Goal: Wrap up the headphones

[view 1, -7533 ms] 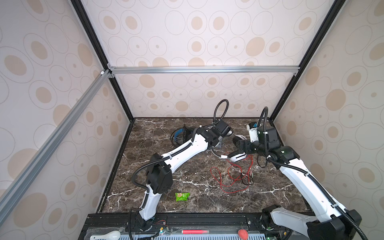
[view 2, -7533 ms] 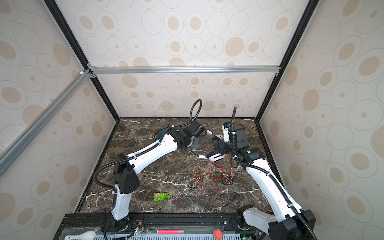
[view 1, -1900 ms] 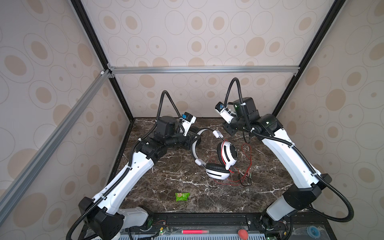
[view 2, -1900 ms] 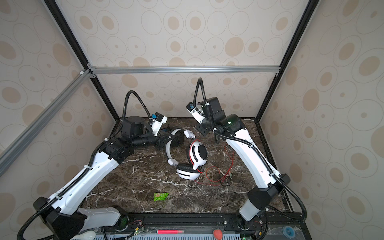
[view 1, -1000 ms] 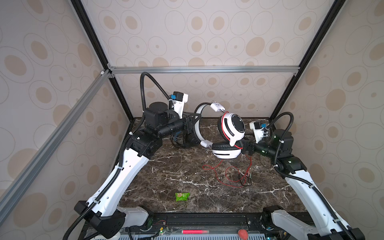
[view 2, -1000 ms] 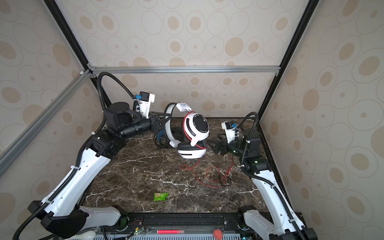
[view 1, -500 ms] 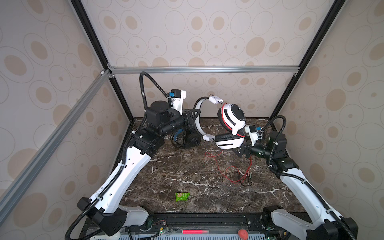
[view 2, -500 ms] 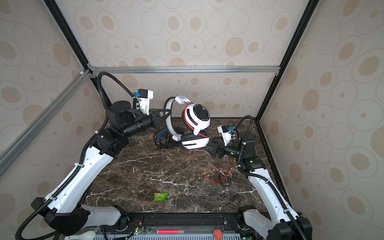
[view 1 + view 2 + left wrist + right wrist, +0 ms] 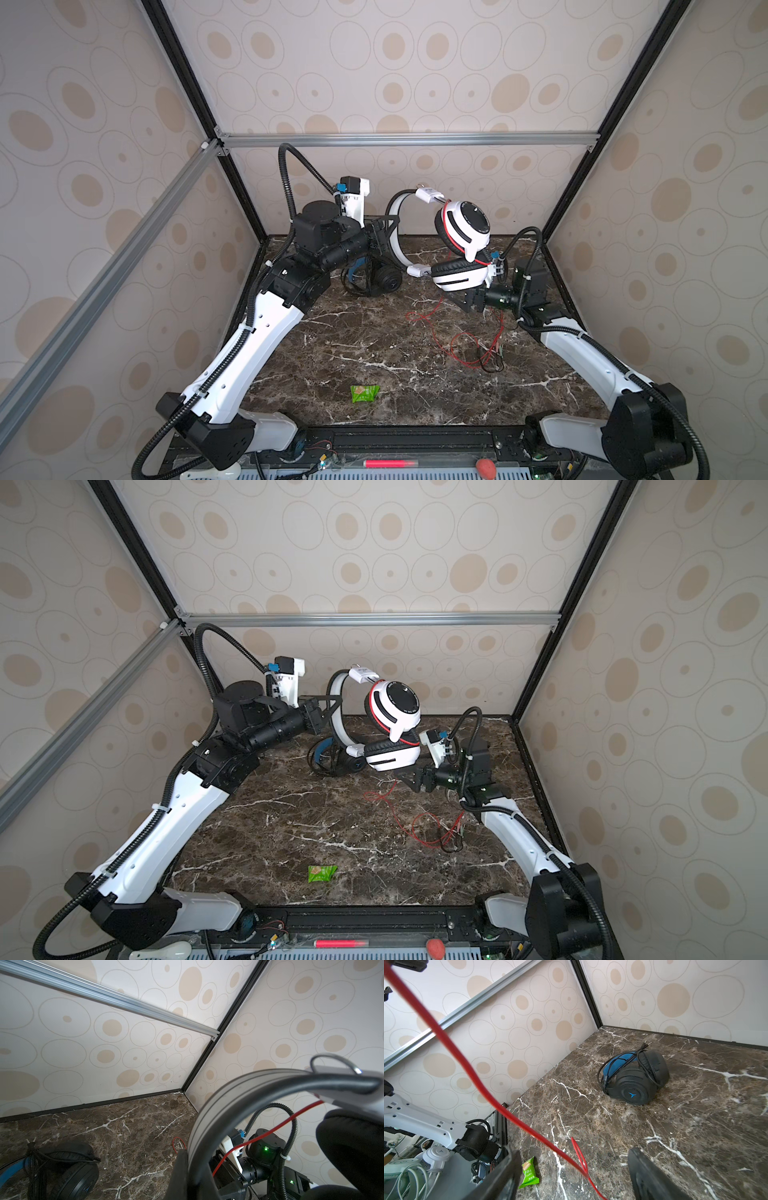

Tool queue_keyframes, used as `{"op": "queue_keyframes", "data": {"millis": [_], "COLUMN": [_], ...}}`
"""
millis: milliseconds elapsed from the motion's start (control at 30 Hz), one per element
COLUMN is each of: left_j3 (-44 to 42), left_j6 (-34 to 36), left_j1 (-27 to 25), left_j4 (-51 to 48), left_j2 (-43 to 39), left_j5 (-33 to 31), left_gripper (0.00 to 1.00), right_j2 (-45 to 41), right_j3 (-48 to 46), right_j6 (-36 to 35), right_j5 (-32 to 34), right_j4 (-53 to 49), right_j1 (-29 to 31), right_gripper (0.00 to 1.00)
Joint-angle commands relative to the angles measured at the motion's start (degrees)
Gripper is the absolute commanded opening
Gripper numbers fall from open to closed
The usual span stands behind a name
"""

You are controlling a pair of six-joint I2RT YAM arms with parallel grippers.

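The white headphones [image 9: 461, 228] [image 9: 395, 708] hang in the air above the back of the table. My left gripper [image 9: 384, 237] [image 9: 328, 712] [image 9: 187, 1167] is shut on their headband [image 9: 228, 1105]. Their thin red cable [image 9: 453, 345] [image 9: 415, 825] [image 9: 467, 1064] drops from the lower cup to a loose tangle on the marble. My right gripper [image 9: 465, 299] [image 9: 411, 783] [image 9: 573, 1153] stands open just below that cup, and the cable crosses the gap between its fingers. The black headphones [image 9: 378, 278] [image 9: 332, 758] [image 9: 68, 1172] [image 9: 633, 1078] lie at the back with their black cable wound round them.
A green snack packet [image 9: 365, 392] [image 9: 322, 872] [image 9: 529, 1172] lies near the front middle of the marble table [image 9: 374, 340]. Patterned walls and black frame posts close in the back and both sides.
My right gripper has edged leftward, closer under the lower cup, staying open. The left gripper has kept its hold and turned the white headphones slightly.
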Motion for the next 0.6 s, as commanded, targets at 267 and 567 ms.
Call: {"op": "queue_keyframes", "data": {"millis": [267, 567], "left_j3": [1.1, 0.6], "left_j6": [-4.0, -6.1], "left_j1": [-0.2, -0.2], "left_j4": [7.5, 10.2], "left_j2": [-1.3, -0.8], "left_j5": [-1.1, -1.1], "left_gripper": [0.0, 0.0], "right_j2": [8.4, 10.2], "right_j3": [0.1, -5.1], "right_j6": [5.1, 10.5], "right_j5": [1.9, 7.3], "right_j4": [12.6, 21.8], "right_j1": [6.4, 7.4], "right_gripper": [0.78, 0.41]}}
